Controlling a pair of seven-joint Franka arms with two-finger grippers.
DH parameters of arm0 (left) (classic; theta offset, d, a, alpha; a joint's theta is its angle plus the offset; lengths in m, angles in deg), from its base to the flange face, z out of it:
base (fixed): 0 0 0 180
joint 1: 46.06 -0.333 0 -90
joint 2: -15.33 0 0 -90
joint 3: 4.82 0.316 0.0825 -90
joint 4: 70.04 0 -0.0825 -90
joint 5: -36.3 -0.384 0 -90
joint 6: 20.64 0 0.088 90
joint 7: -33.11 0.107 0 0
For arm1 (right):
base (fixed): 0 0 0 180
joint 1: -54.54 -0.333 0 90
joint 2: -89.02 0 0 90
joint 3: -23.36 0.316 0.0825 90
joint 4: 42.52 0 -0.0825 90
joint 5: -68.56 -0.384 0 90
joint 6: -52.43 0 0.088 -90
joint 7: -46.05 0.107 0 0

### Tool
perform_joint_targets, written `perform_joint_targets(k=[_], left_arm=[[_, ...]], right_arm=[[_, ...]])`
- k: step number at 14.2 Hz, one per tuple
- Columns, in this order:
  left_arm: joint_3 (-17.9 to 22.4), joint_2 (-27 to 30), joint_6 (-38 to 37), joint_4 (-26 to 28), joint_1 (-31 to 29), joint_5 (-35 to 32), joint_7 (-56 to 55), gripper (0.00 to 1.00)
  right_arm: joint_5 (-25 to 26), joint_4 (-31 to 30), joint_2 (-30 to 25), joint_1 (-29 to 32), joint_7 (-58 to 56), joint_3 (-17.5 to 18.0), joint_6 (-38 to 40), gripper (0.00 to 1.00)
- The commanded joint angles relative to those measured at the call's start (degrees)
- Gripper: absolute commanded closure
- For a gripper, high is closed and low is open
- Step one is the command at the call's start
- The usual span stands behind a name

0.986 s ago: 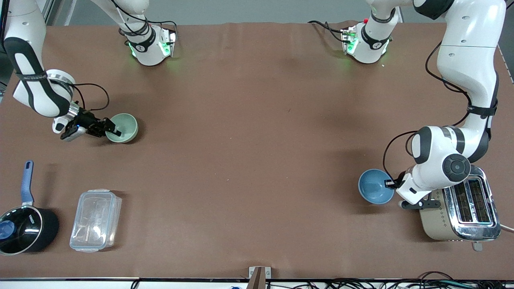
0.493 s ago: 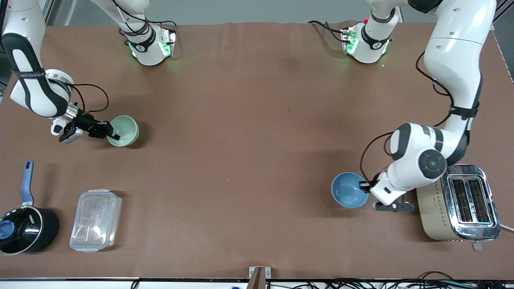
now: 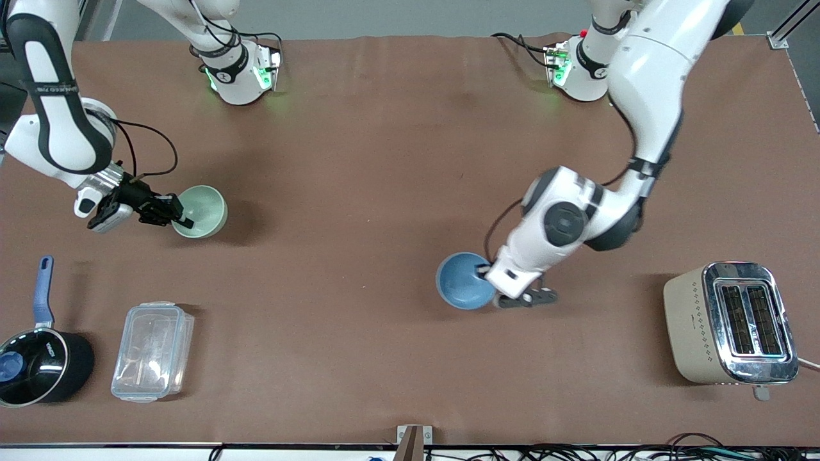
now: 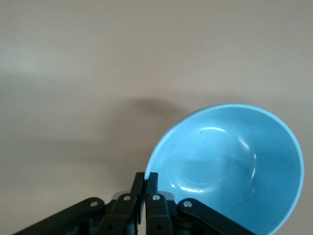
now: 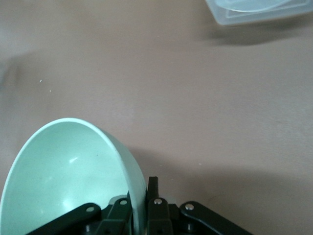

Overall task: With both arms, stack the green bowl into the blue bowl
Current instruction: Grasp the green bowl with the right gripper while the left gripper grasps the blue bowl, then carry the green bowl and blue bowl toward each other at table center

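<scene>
Along the tabletop [image 3: 397,160] edge nearest the front camera you have a black saucepan [image 3: 40,365] with a blue handle in the corner at the right arm's end; white lettering on its rim is too small to read. Just beside it lies a clear plastic container [image 3: 152,351], and a beige toaster [image 3: 730,323] with a chrome top sits in the near corner at the left arm's end. Farther in, roughly mid-table and a little toward the left arm's end, your left gripper [image 3: 492,288] holds the blue bowl [image 3: 464,280] tilted above the tabletop, its shadow thrown beneath it; the left wrist view shows the fingers [image 4: 151,183] pinched together on the blue bowl's [image 4: 230,166] rim. Farther still, near the edge at the right arm's end, your right gripper [image 3: 176,214] clamps the rim of the green bowl [image 3: 202,211], which hangs tipped over the tabletop; in the right wrist view the fingers [image 5: 152,188] squeeze the green bowl's [image 5: 68,171] wall between them. A strap on the right arm's forearm carries dark lettering that you cannot read.
</scene>
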Motion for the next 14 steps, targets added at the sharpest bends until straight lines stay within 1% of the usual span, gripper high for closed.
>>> perform_joint_targets(k=[1,2,3,5,6,9,11,12,14], left_arm=[[0.5,-1.8,-0.5,-4.2,5.1,-0.4,-9.3,1.00],[0.5,-1.9,-0.5,-4.3,6.6,-0.4,-11.0,1.00],[0.6,-2.1,-0.5,-4.2,8.2,-0.4,-12.2,1.00],[0.6,-3.4,-0.1,-4.3,10.4,-0.4,-14.5,1.00],[0.7,-4.1,0.6,-4.4,11.9,-0.5,-15.4,1.00],[0.9,-5.4,1.3,-4.5,13.0,-0.6,-15.7,0.99],[0.9,-5.9,1.4,-4.5,13.1,-0.7,-15.4,0.97],[0.9,-6.1,1.4,-4.5,13.1,-0.8,-15.1,0.96],[0.9,-6.2,1.5,-4.5,13.4,-0.9,-14.9,0.90]], right_arm=[[12.2,-1.8,-7.3,-3.0,15.3,0.2,0.4,1.00],[15.5,-1.7,-8.1,-3.9,19.9,0.4,1.4,1.00],[16.9,-1.5,-8.8,-5.1,23.0,0.6,1.7,1.00],[17.5,-1.4,-9.9,-7.3,27.0,0.8,1.7,1.00],[18.6,-1.4,-10.4,-8.7,29.6,1.0,1.7,1.00],[23.7,-0.4,-11.5,-13.3,41.2,1.4,1.7,1.00],[24.3,0.6,-11.7,-17.5,48.2,1.8,1.2,1.00],[24.3,2.3,-11.7,-19.6,50.6,2.7,0.9,1.00],[24.7,4.8,-11.3,-21.9,57.7,4.1,0.4,1.00]])
